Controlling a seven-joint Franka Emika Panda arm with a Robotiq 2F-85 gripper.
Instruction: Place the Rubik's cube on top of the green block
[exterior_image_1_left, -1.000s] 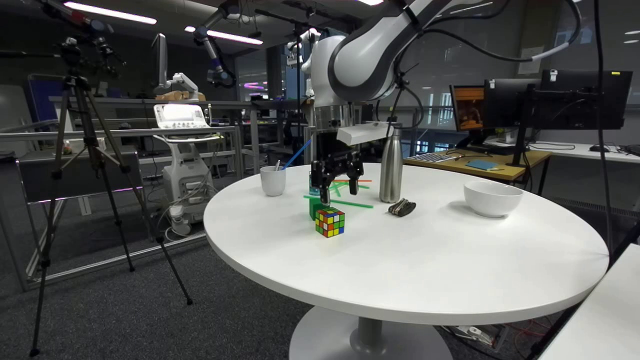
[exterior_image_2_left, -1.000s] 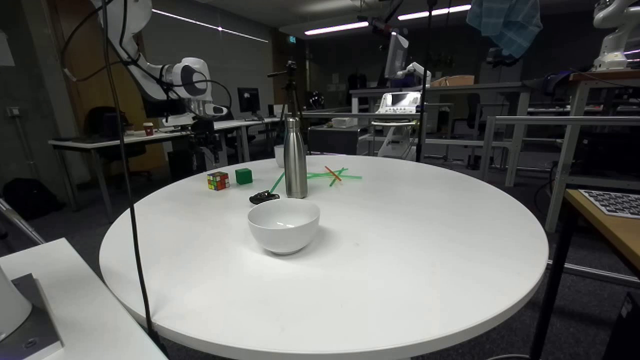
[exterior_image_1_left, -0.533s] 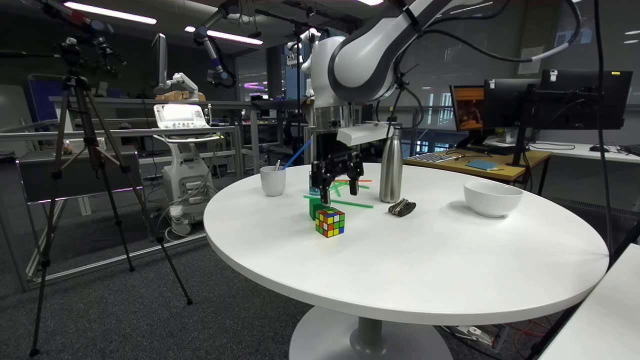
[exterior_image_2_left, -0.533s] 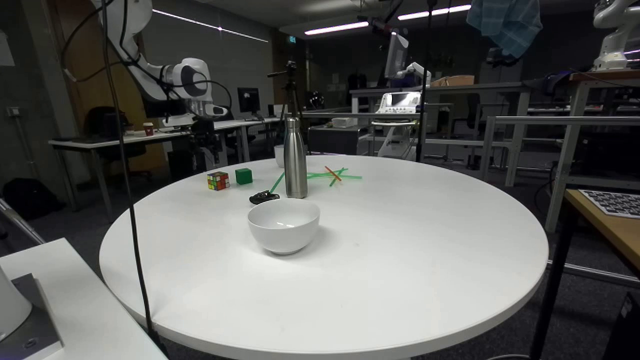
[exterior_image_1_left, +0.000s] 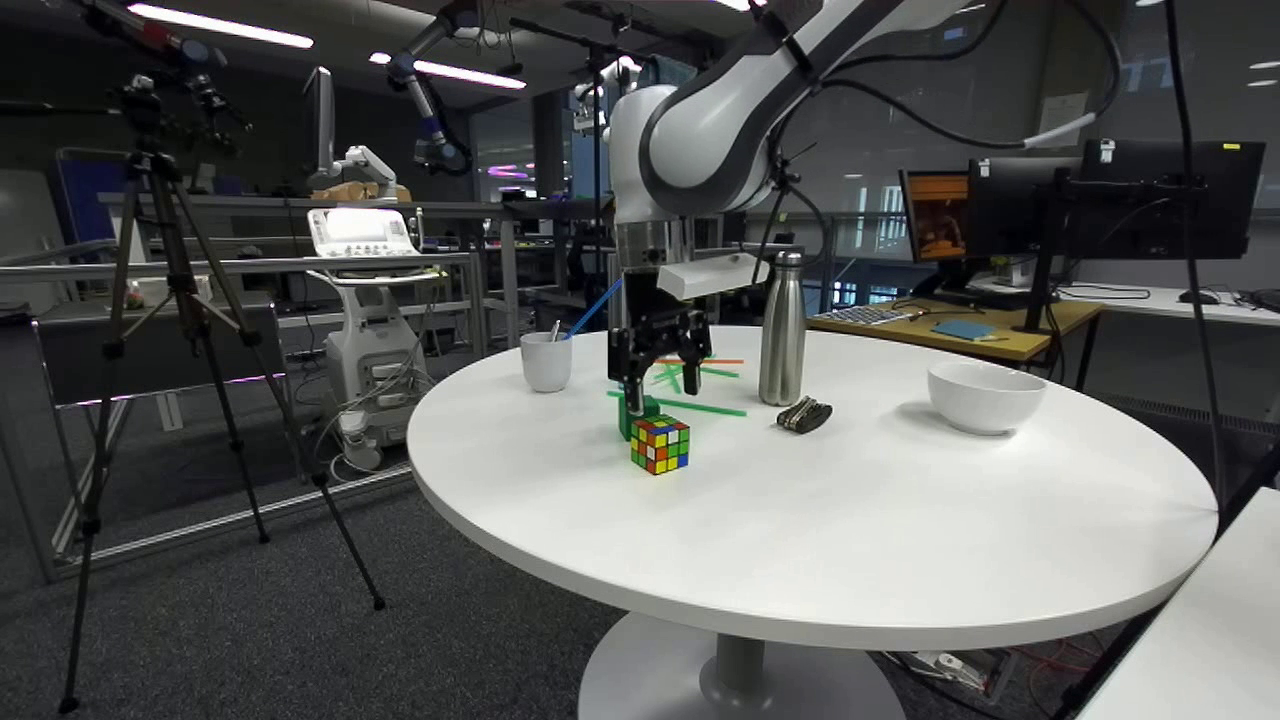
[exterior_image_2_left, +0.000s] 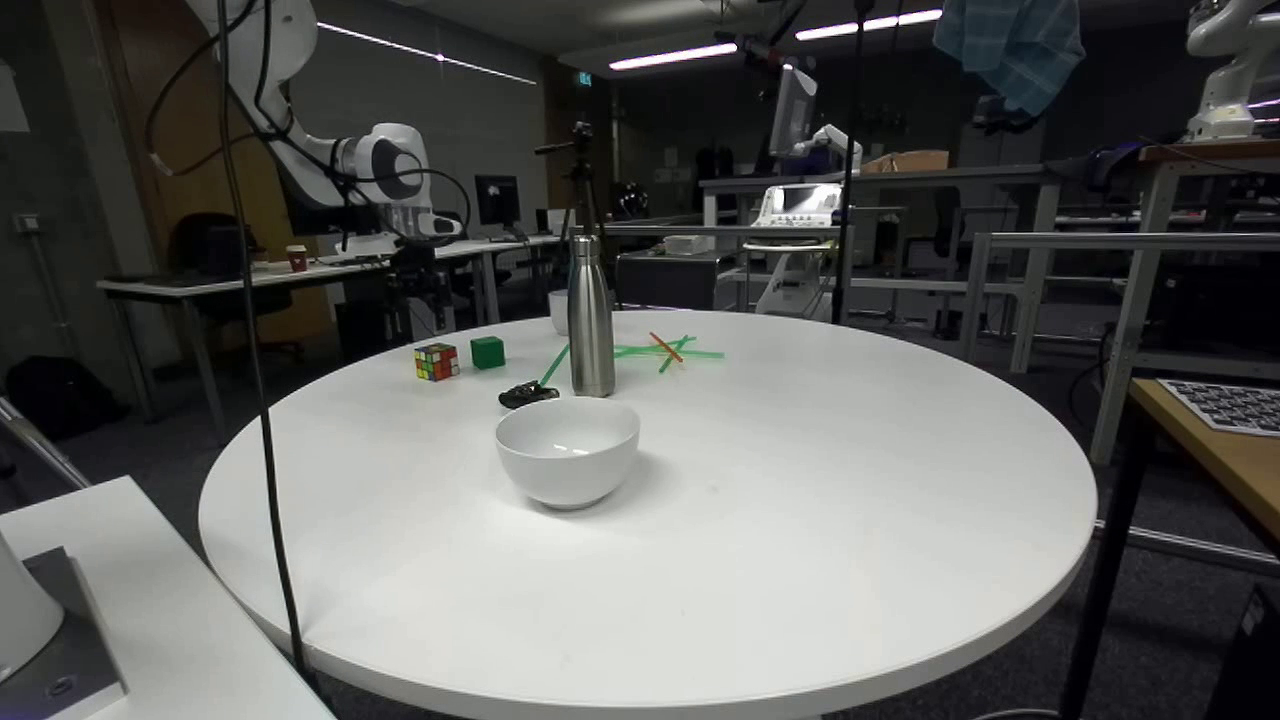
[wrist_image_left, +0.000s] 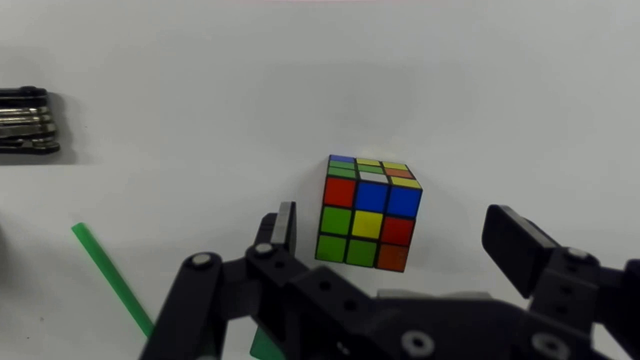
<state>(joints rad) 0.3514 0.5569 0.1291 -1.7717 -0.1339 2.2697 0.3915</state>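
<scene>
The Rubik's cube (exterior_image_1_left: 660, 445) stands on the white round table (exterior_image_1_left: 850, 540). It also shows in an exterior view (exterior_image_2_left: 436, 362) and near the middle of the wrist view (wrist_image_left: 369, 215). The plain green block (exterior_image_2_left: 487, 352) stands a short way from the cube on the table. In an exterior view the green block (exterior_image_1_left: 628, 420) is partly hidden behind the cube and a finger; in the wrist view only a corner of it (wrist_image_left: 265, 347) shows under the gripper. My gripper (exterior_image_1_left: 665, 398) is open and empty above the table. In the wrist view the cube appears between its fingers (wrist_image_left: 400, 230), nearer the left finger.
A steel bottle (exterior_image_1_left: 782, 335) stands upright near a dark folding multi-tool (exterior_image_1_left: 804, 415). A white bowl (exterior_image_1_left: 985, 398) is farther off. A white cup (exterior_image_1_left: 546, 362) holds a blue stick. Green sticks (exterior_image_1_left: 700, 405) and an orange stick (exterior_image_1_left: 715, 361) lie on the table.
The arm and open gripper have shifted slightly, to the left in an exterior view and to the right and a little down in another. The cube and the green block have not moved.
</scene>
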